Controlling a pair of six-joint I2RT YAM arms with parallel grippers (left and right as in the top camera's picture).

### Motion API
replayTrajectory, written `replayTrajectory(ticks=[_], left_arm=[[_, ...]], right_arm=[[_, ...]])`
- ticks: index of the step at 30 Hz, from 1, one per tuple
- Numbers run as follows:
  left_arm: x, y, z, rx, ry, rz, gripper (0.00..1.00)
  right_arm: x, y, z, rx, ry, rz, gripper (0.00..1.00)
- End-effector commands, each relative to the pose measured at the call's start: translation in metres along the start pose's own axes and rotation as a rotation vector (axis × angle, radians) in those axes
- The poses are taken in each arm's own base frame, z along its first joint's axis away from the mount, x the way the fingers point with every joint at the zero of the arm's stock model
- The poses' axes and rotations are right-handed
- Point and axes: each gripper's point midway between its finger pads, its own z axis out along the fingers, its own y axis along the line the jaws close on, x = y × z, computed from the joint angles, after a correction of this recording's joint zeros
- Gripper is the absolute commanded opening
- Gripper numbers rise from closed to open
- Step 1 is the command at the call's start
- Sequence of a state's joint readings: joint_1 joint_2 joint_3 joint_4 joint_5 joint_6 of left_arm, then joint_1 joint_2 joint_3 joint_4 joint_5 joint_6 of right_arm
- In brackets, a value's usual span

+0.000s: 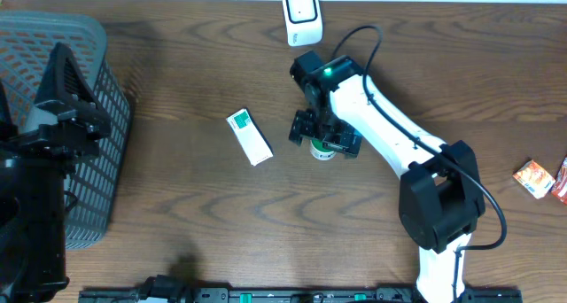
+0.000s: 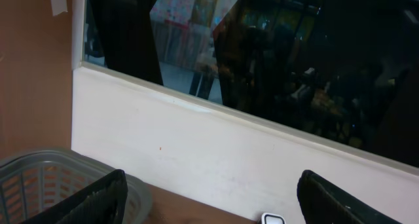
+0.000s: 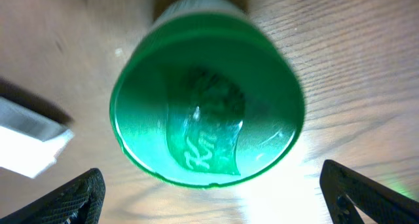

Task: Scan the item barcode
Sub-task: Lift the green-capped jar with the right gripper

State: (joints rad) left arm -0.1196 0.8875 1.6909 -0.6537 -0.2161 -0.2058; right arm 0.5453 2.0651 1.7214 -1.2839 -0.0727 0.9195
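In the overhead view the green-capped container [image 1: 320, 152] is largely covered by the right gripper [image 1: 324, 136], and its label cannot be read. The grey basket [image 1: 97, 99] is cut by the left edge, a red packet [image 1: 562, 181] by the right edge. In the right wrist view the cap's lettering is blurred and the white box [image 3: 29, 142] is cropped at the left. Only the top of the scanner [image 2: 273, 219] is seen in the left wrist view

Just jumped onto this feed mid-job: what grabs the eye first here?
The right gripper hangs open straight above a green-capped container standing mid-table, and the cap fills the right wrist view. A white and green box lies flat beside it, apart from it. The white barcode scanner stands at the table's far edge.
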Motion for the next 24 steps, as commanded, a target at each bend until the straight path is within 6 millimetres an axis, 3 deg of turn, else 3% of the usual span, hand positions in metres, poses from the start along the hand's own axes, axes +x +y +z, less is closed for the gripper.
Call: replayTrajectory(ticks=[1, 6, 24], left_arm=[[-0.002, 0.001, -0.001, -0.006, -0.008, 0.001, 0.83], [-0.002, 0.001, -0.001, -0.006, -0.007, 0.001, 0.83], [-0.002, 0.001, -0.001, -0.006, -0.008, 0.001, 0.83]], right_arm=[[-0.014, 0.008, -0.015, -0.08, -0.031, 0.184, 0.99], [-0.025, 0.003, -0.009, -0.064, -0.06, 0.199, 0.99], [-0.014, -0.001, 0.047, -0.081, -0.004, 0.235, 0.97]])
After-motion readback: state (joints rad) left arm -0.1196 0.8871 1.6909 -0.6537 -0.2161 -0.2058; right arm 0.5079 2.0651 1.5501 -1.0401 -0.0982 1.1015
